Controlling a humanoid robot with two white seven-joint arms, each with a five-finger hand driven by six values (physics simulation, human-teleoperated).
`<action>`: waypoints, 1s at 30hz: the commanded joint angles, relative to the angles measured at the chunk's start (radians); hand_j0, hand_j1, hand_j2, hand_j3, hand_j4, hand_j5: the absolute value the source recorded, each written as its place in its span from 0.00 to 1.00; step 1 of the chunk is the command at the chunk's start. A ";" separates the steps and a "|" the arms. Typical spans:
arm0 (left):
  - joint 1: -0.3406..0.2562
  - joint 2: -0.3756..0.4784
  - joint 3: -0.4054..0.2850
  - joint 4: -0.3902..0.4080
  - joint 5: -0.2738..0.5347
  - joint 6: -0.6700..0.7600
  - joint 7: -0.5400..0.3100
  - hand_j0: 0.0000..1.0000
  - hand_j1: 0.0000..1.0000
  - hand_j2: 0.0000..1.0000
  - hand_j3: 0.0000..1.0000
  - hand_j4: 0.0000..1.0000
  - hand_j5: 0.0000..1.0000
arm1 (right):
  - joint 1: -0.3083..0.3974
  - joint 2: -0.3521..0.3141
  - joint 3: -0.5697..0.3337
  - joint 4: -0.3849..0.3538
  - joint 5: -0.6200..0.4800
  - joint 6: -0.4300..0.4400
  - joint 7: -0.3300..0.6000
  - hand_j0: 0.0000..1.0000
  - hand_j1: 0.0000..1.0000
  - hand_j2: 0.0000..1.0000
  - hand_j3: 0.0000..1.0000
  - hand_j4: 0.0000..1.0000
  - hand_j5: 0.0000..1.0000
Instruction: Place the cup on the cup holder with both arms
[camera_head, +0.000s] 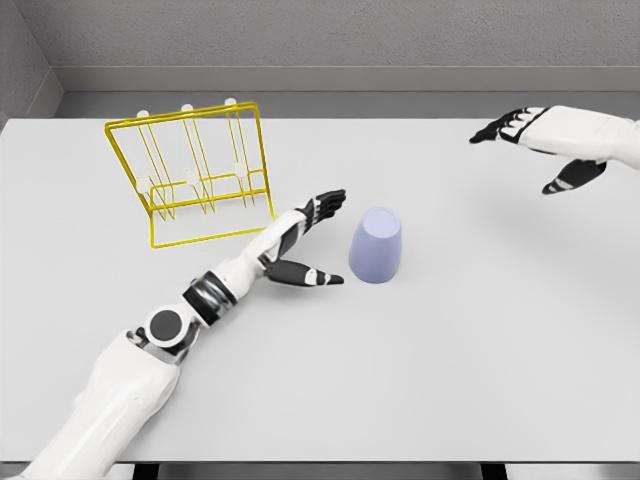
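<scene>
A pale lavender cup (377, 246) stands upside down near the middle of the white table (470, 340). Just left of it is my left hand (318, 240), open, thumb low and fingers stretched above, a small gap from the cup's side. The yellow wire cup holder (195, 170) stands at the back left, with upright pegs and a flat base frame. My right hand (535, 150) hovers open at the far right, well away from the cup, its fingers pointing left.
The table's back edge meets a grey wall. Its front edge runs along the bottom of the view. Bare tabletop lies between the cup and the right hand.
</scene>
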 joint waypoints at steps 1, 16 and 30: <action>0.000 -0.025 -0.001 0.008 0.001 0.001 -0.001 1.00 1.00 1.00 1.00 1.00 1.00 | 0.000 0.001 -0.012 0.002 -0.006 0.002 -0.001 1.00 1.00 1.00 1.00 1.00 1.00; -0.028 -0.080 -0.003 0.078 -0.022 0.001 -0.002 1.00 1.00 1.00 1.00 1.00 1.00 | 0.028 0.003 -0.055 0.027 -0.006 0.002 0.001 1.00 1.00 1.00 1.00 1.00 1.00; -0.051 -0.124 -0.003 0.117 -0.047 0.002 -0.002 1.00 1.00 1.00 1.00 1.00 1.00 | 0.037 0.001 -0.064 0.028 -0.006 0.002 0.001 1.00 1.00 1.00 1.00 1.00 1.00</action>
